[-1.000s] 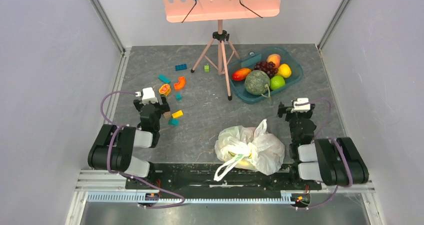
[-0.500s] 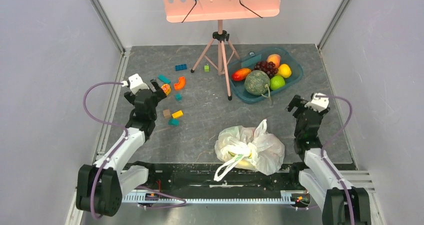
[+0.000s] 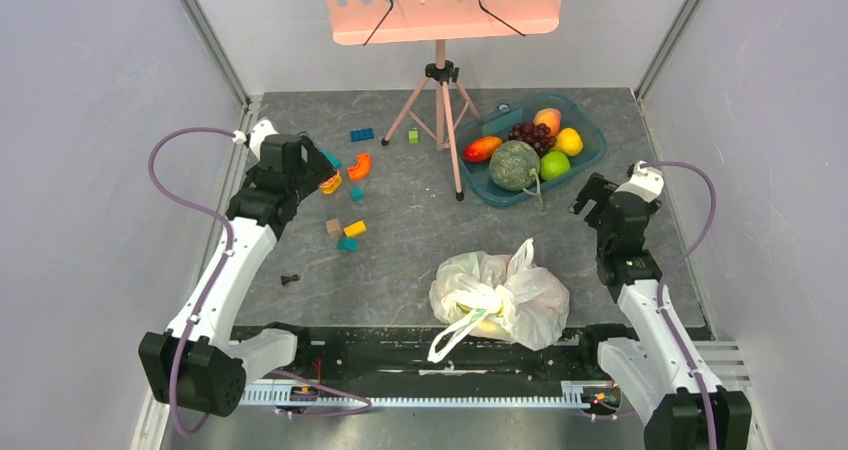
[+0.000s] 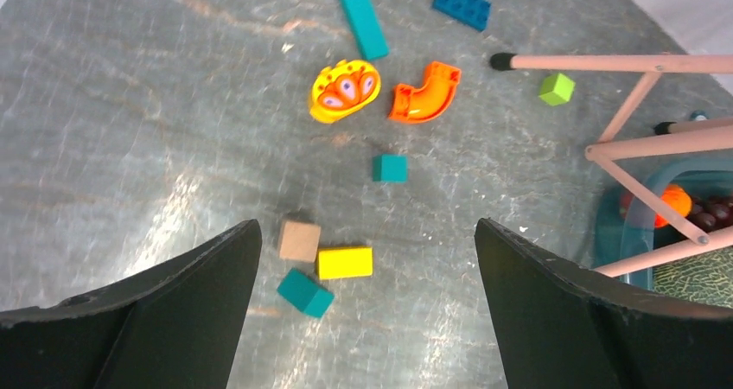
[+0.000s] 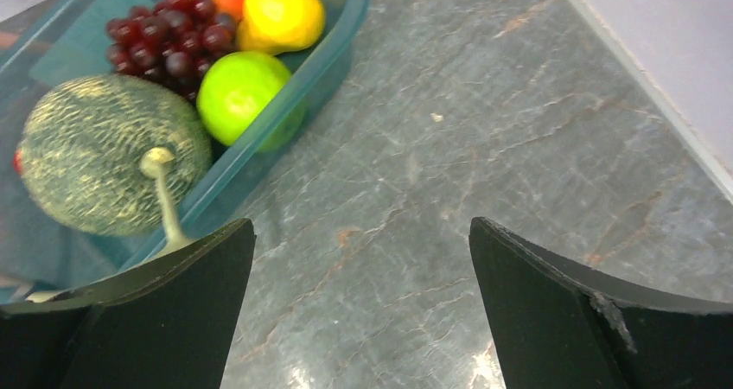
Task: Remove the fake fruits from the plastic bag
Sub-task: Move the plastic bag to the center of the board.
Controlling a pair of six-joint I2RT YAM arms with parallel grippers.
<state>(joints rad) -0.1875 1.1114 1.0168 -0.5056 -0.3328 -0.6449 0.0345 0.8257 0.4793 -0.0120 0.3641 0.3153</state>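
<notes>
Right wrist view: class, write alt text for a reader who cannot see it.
The open right gripper hangs empty above the grey marbled table. At upper left, a teal tub holds a netted melon, a green fruit, a yellow fruit and dark grapes.

Top cam high, rear, whole table (image 3: 400, 240) incl. L-wrist's blocks (image 4: 344, 262), R-wrist's tray (image 5: 333, 56), both close-up.

Plain pale-lilac walls (image 3: 90, 120) l/r & far side, dark grey marbled tabletop (image 3: 400, 240) w/ some glare, pink music stand (image 3: 440, 5) on tripod far-center.
</notes>
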